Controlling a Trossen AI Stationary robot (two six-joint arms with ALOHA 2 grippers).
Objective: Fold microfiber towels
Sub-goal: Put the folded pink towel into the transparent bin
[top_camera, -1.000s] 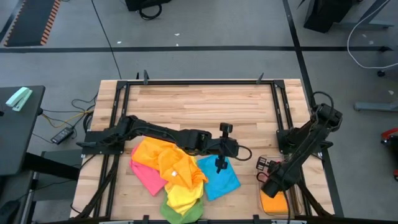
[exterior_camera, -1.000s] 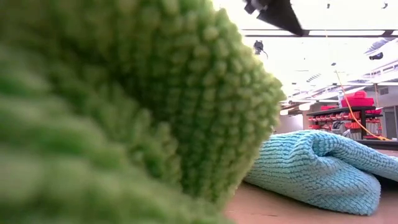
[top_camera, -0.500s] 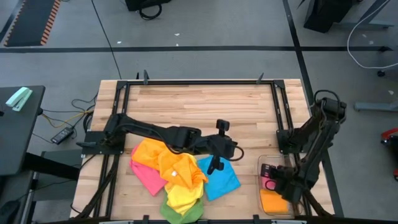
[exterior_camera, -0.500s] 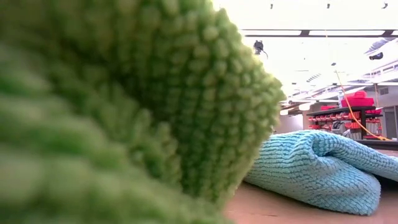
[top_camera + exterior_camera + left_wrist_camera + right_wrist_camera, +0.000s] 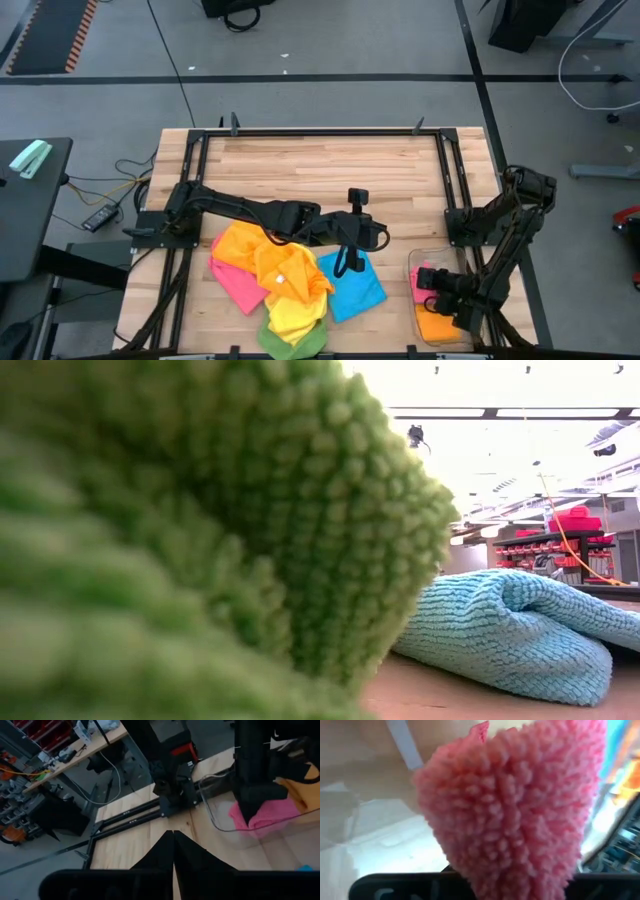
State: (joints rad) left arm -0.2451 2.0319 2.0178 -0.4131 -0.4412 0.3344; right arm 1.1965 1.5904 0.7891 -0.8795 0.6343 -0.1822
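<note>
Low over the bin [image 5: 412,275], right gripper [image 5: 436,282] clamps pink towel [image 5: 421,276].

orange towel [image 5: 243,243], blue towel [image 5: 352,285], green towel [image 5: 200,530], pink towel [image 5: 515,805]

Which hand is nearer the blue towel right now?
Left. The left hand hovers over the blue towel; the right hand is off at the bin, gripping a pink towel.

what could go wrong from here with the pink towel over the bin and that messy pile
1. The right gripper pinches the pink towel by a bunched fold at the clear bin; it may land crumpled on the orange towel inside.
2. The left gripper, shut and empty, hangs over the blue towel; the overlapping pile could drag along when one is pulled.
</note>
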